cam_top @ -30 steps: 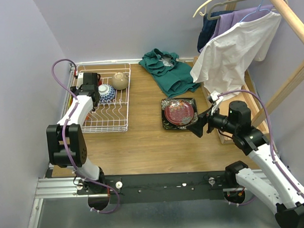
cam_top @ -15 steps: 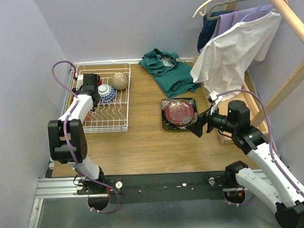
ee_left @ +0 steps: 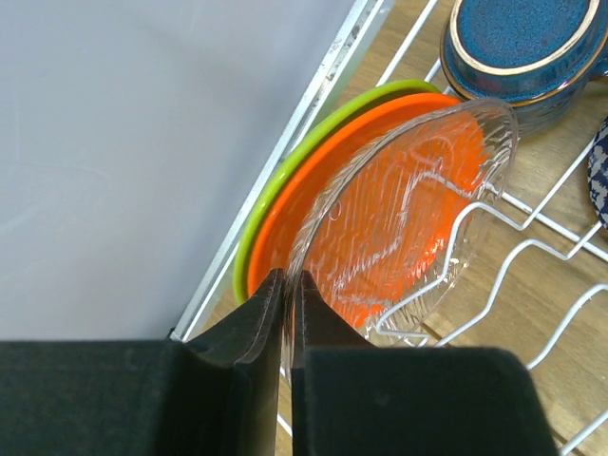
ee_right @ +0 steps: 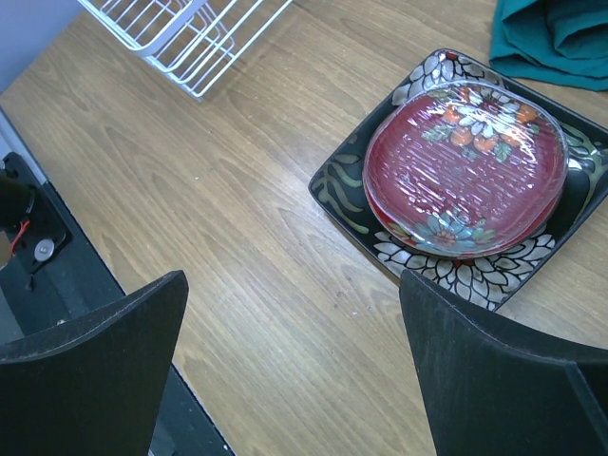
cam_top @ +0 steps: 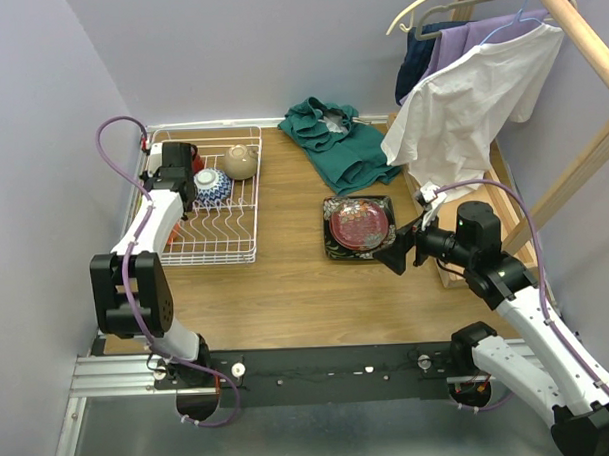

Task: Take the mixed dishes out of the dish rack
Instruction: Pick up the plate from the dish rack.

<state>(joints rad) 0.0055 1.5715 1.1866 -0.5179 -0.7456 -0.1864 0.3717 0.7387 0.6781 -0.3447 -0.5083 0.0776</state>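
While the left claw (ee_left: pixel 287 290) clamps its 2 fingers on the rim of a clear ribbed plate (ee_left: pixel 418 209), we see that plate standing on edge in the dish rack (ee_left: pixel 532 252). It is just in front of an orange plate (ee_left: pixel 299 204) and a lime-green plate (ee_left: pixel 242 266), with a dark-blue mug (ee_left: pixel 518 43) nearby. The right claw (ee_right: pixel 293 280) hangs with its fingers wide apart above the tabletop (ee_right: pixel 237 190). Close by, a red floral plate (ee_right: pixel 465 171) rests on a black square plate (ee_right: pixel 347 204).
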